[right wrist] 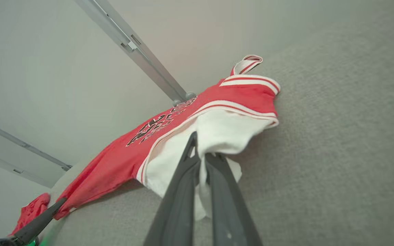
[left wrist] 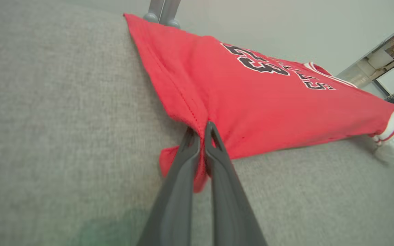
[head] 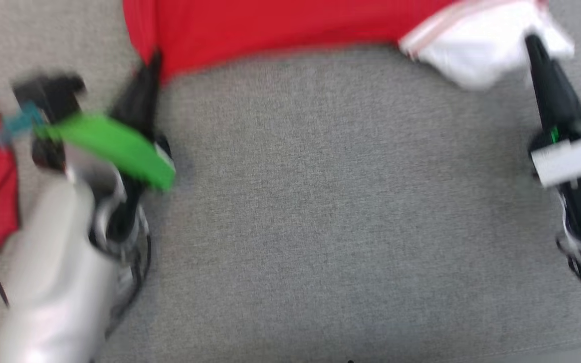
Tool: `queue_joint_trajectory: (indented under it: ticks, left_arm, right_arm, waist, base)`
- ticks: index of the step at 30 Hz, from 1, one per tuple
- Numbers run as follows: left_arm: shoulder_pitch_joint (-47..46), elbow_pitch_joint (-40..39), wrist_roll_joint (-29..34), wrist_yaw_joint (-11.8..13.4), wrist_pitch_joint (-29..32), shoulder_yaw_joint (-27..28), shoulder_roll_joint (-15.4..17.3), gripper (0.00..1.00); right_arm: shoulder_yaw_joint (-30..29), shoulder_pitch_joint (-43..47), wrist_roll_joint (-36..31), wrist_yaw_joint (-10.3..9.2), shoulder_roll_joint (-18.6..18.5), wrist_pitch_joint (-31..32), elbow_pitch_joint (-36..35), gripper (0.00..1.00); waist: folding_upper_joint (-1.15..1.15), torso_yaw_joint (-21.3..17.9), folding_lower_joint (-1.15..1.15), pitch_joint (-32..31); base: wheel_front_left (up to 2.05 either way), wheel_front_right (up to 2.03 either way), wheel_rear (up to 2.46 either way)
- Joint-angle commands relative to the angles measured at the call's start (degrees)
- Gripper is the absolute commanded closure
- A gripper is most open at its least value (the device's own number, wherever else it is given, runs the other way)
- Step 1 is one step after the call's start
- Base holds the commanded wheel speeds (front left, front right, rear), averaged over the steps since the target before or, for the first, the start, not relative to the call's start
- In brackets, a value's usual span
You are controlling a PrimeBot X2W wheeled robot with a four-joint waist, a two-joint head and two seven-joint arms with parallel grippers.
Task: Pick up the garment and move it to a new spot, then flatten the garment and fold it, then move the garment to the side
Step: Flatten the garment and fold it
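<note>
Draw the garment (left wrist: 268, 102) taut and level over the grey table (head: 321, 201) — red hem corner (left wrist: 190, 112) clamped in left jaws, white edge (right wrist: 217, 133) in right jaws — matching both pulls, avoiding slack.

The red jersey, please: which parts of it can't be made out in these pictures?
- Head view: the jersey is cut off by the top edge, and motion blur smears it.
- Left wrist view: its small lettering is too slanted to read.
- Right wrist view: white fabric partly hides the right end effector.
</note>
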Motion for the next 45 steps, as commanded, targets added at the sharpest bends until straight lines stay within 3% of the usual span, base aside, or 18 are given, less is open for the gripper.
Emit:
queue_joint_trajectory:
  ticks: [1, 5, 9, 12, 16, 21, 25, 32, 39, 40, 41, 42, 43, 45]
  left_arm:
    - [7.5, -2.5, 0.3, 1.6, 0.1, -0.7, 1.1, 1.00]
    - [26.0, -11.5, -1.3, 7.2, 0.4, -1.3, 1.1, 1.00]
    - [41.8, -18.0, -2.6, 12.2, -0.6, -2.3, 0.0, 1.00]
    - [50.0, -22.1, -4.2, 14.4, -1.0, -3.0, -0.9, 1.00]
    - [54.1, -26.1, -5.0, 15.8, 0.2, -3.5, -0.7, 1.00]
    - [51.1, -29.0, -7.3, 15.8, 2.9, -2.3, -0.3, 1.00]
    - [47.5, -29.6, -9.1, 15.8, 6.4, -1.4, 0.4, 1.00]
    - [40.0, -27.3, -11.8, 15.9, 11.8, -1.1, 0.5, 1.00]
    - [32.2, -23.0, -11.8, 16.8, 16.0, -0.8, 1.6, 1.00]
    - [31.2, -22.1, -11.9, 16.9, 16.5, -0.8, 1.6, 0.94]
    - [30.1, -21.3, -12.0, 17.1, 16.7, -0.5, 1.6, 0.76]
    - [28.8, -20.0, -11.6, 17.3, 16.8, -0.2, 1.7, 0.21]
    - [28.0, -19.1, -11.3, 17.5, 16.8, -0.1, 1.8, 0.00]
    - [26.5, -17.2, -11.1, 17.6, 16.6, 0.3, 1.7, 0.00]
  right_arm:
    - [-0.9, 6.1, 0.8, 0.03, -1.0, -0.9, -1.2, 1.00]
    - [-1.6, 22.0, 2.3, 0.02, -1.1, -1.3, -3.7, 1.00]
    - [-1.9, 35.0, 1.9, 0.01, -0.5, -1.4, -4.6, 1.00]
    - [-3.1, 42.8, 1.6, 0.01, 0.9, -1.9, -5.3, 1.00]
    - [-5.6, 46.5, 0.5, 0.02, 2.7, -2.3, -6.2, 1.00]
    - [-6.0, 41.9, -3.8, 0.02, 3.1, 0.8, -5.8, 1.00]
    - [-6.3, 36.2, -7.6, 0.02, 2.5, 6.6, -4.2, 1.00]
    - [-5.1, 24.2, -13.5, 0.03, 2.1, 19.5, -0.8, 1.00]
    - [-4.0, 13.8, -16.9, 0.03, 2.9, 28.2, 2.9, 1.00]
    - [-3.8, 12.5, -17.1, 0.03, 3.0, 28.9, 3.2, 0.50]
    - [-3.6, 11.2, -17.4, 0.03, 3.0, 29.3, 3.6, 0.00]
    - [-3.5, 9.7, -18.1, 0.03, 3.1, 29.6, 4.6, 0.00]
    - [-3.1, 8.5, -18.7, 0.03, 3.1, 29.7, 5.0, 0.00]
    - [-2.9, 6.1, -19.7, 0.03, 3.3, 28.5, 6.2, 0.00]
  waist:
    - [0.00, -0.4, 0.00, -17.5]
    - [0.00, -1.2, 0.00, -24.6]
    - [0.00, -1.5, 0.00, -27.8]
    - [0.00, -1.0, 0.00, -28.4]
    - [0.00, -0.9, 0.00, -27.3]
    - [0.00, -0.9, 0.00, -25.8]
    - [0.00, -1.0, 0.00, -24.7]
    - [0.00, -0.5, 0.00, -21.8]
    - [0.00, 1.5, 0.00, -18.3]
    - [0.00, 1.7, 0.00, -17.8]
    - [0.00, 2.0, 0.00, -17.3]
    - [0.00, 2.1, 0.00, -16.8]
    - [0.00, 2.2, 0.00, -16.4]
    - [0.00, 2.4, 0.00, -15.9]
  base:
    - [0.00, 0.00, 0.00]
    - [0.00, 0.00, 0.00]
    - [0.00, 0.00, 0.00]
    - [0.00, 0.00, 0.00]
    - [0.00, 0.00, 0.00]
    - [0.00, 0.00, 0.00]
    - [0.00, 0.00, 0.00]
    - [0.00, 0.00, 0.00]
    - [0.00, 0.00, 0.00]
    - [0.00, 0.00, 0.00]
    - [0.00, 0.00, 0.00]
    - [0.00, 0.00, 0.00]
    - [0.00, 0.00, 0.00]
    - [0.00, 0.00, 0.00]
